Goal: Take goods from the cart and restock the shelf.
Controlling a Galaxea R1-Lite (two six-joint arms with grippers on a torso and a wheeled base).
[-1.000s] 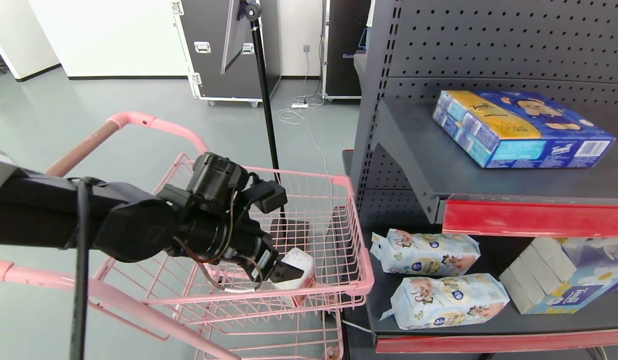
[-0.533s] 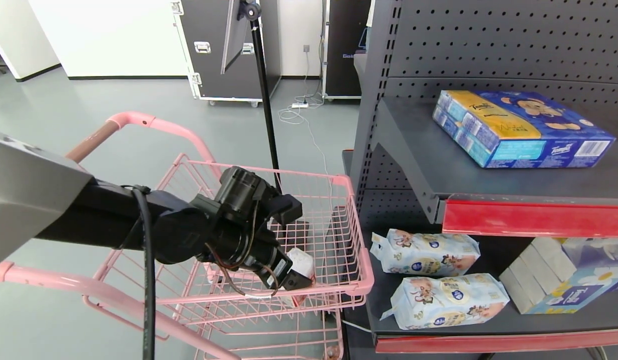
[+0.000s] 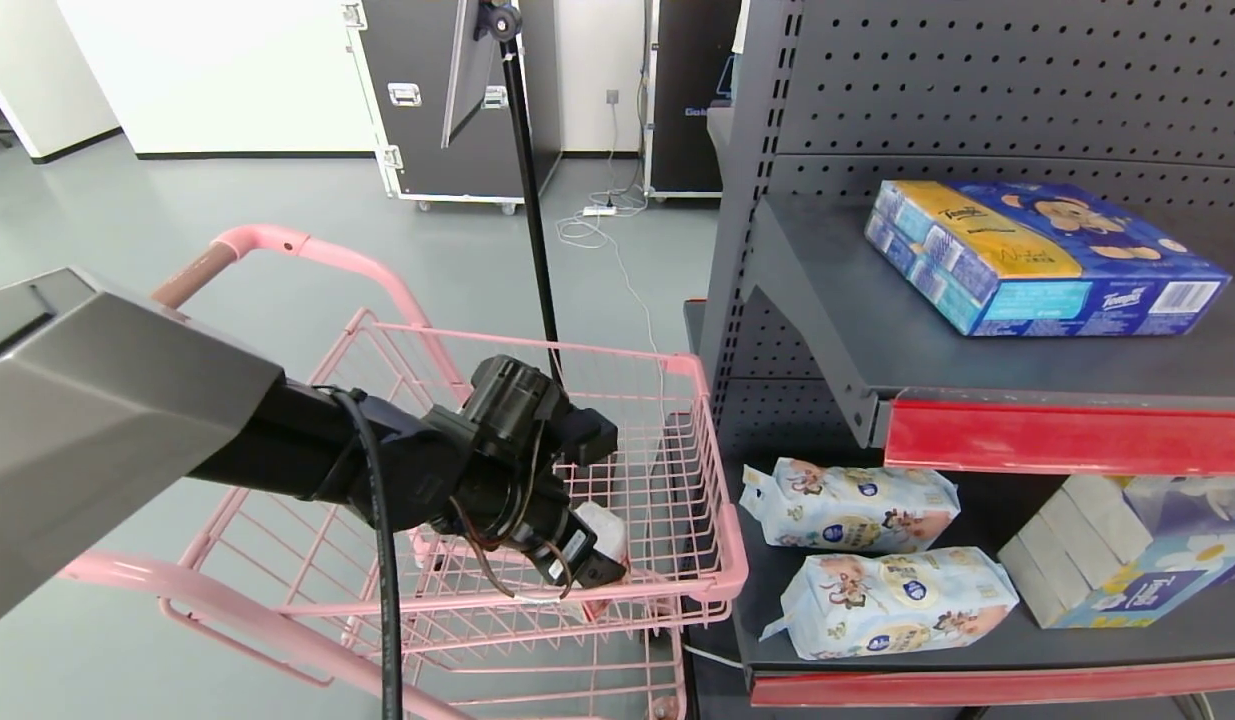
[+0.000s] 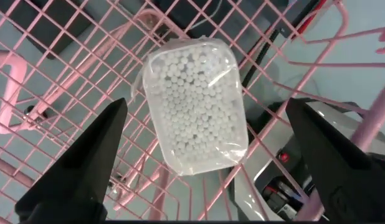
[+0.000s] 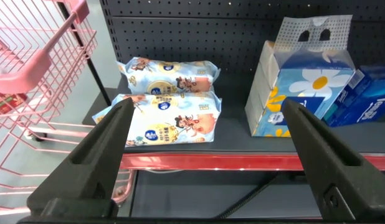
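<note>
1. Over the last second the left arm pushes forward and down into the cart (image 3: 722, 578), and the left hand (image 3: 599, 570) sinks from above the basket to sit right over the pack of white beads (image 3: 604, 520).
2. The pack itself does not shift; it lies on the wire floor in the cart's front corner.
3. In the left wrist view the left hand is spread wide, one finger to each side of the pack (image 4: 195, 115), and nothing is gripped yet.
4. My judgement: this is the approach to a pick, so closing on the pack comes next and no restocking has begun with this item.
5. The right hand (image 5: 208, 106) is also spread and empty, facing the lower shelf (image 3: 757, 625).
6. Ahead of that hand lie two wipe packs (image 5: 171, 93), with tissue boxes (image 5: 304, 74) beside them; a blue box (image 3: 1037, 255) sits on the shelf above.
7. In the way: the cart's front wire wall and pink rim stand between the left hand and the shelf, so the pack likely has to be lifted clear over them.
</note>
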